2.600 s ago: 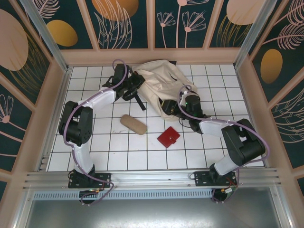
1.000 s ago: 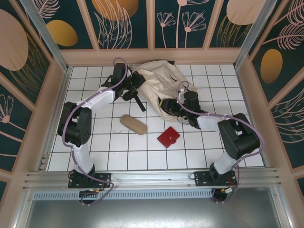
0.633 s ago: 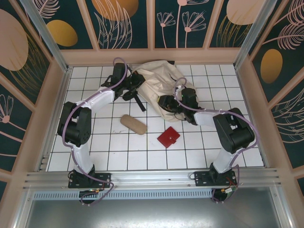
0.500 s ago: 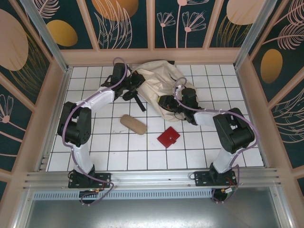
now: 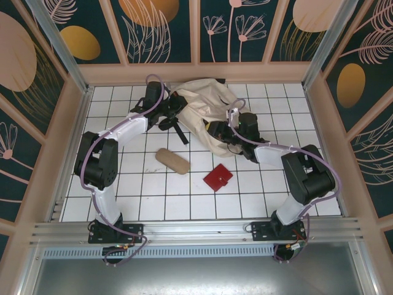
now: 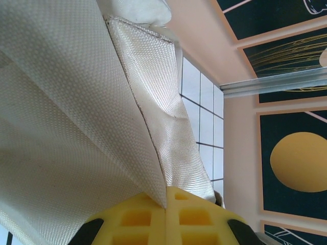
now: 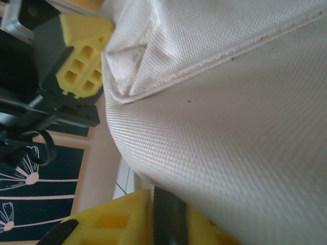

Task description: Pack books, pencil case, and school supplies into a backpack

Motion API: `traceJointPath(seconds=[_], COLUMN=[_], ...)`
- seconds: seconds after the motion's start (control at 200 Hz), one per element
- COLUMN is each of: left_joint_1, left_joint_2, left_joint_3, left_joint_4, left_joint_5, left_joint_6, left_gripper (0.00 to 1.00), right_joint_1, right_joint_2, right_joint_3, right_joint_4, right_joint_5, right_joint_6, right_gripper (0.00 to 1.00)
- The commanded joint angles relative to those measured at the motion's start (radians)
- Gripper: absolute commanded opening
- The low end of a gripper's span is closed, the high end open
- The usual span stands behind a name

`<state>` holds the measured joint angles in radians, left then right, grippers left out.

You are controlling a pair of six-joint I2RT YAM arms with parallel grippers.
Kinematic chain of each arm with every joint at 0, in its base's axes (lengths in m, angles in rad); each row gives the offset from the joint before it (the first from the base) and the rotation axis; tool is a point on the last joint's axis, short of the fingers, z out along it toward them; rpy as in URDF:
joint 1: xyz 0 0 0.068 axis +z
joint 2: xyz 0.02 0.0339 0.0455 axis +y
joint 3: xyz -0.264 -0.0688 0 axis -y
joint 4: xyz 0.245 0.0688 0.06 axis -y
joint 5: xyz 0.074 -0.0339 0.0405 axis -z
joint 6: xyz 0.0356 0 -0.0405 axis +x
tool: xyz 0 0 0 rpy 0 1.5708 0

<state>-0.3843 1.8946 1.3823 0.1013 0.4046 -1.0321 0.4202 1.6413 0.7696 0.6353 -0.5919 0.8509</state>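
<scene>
The cream-beige backpack (image 5: pixel 202 101) lies crumpled at the back middle of the tiled floor. My left gripper (image 5: pixel 174 112) is at its left edge, pads shut on a fold of the cream fabric (image 6: pixel 76 102). At the backpack's near edge, my right gripper (image 5: pixel 221 131) has its yellow pads (image 7: pixel 122 219) partly closed on a dark strip along the fabric edge (image 7: pixel 230 102). The tan pencil case (image 5: pixel 172 161) lies on the tiles in front of the backpack, apart from both grippers. To its right rests the small red square case (image 5: pixel 218 177). The books are hidden.
The white tiled floor (image 5: pixel 153 196) is walled by beige panels on three sides, with a metal rail (image 5: pixel 196 230) along the front. A black strap (image 5: pixel 180 132) trails from the backpack's left side. The left gripper's fingers (image 7: pixel 82 56) hold the fabric corner in the right wrist view.
My right gripper has shifted left and back along the backpack's near edge, and its jaws have partly closed on that edge. The left arm, pencil case and red case have not moved.
</scene>
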Motion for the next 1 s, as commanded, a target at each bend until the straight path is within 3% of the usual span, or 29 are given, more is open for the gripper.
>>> traceJointPath(seconds=[0.0, 0.325, 0.711, 0.786, 0.991], left_joint_1=[-0.005, -0.005, -0.006, -0.005, -0.005], left_joint_2=[-0.042, -0.046, -0.051, -0.053, -0.058], left_joint_3=[-0.006, -0.015, -0.021, -0.024, -0.049], left_joint_4=[0.076, 0.094, 0.119, 0.121, 0.123], left_joint_5=[0.051, 0.065, 0.09, 0.089, 0.062], left_joint_6=[0.027, 0.024, 0.012, 0.013, 0.037], left_gripper=[0.0, 0.0, 0.0, 0.0, 0.0], right_joint_1=[-0.017, -0.02, -0.008, -0.005, -0.014], right_joint_2=[-0.033, 0.007, 0.059, 0.06, 0.03], right_joint_3=[-0.009, 0.018, 0.077, 0.077, 0.049], right_joint_4=[0.09, 0.086, -0.01, -0.005, 0.138], right_joint_5=[-0.035, -0.023, 0.018, 0.017, -0.098], right_joint_6=[0.015, 0.044, -0.034, -0.034, 0.043], right_gripper=[0.31, 0.32, 0.25, 0.21, 0.2])
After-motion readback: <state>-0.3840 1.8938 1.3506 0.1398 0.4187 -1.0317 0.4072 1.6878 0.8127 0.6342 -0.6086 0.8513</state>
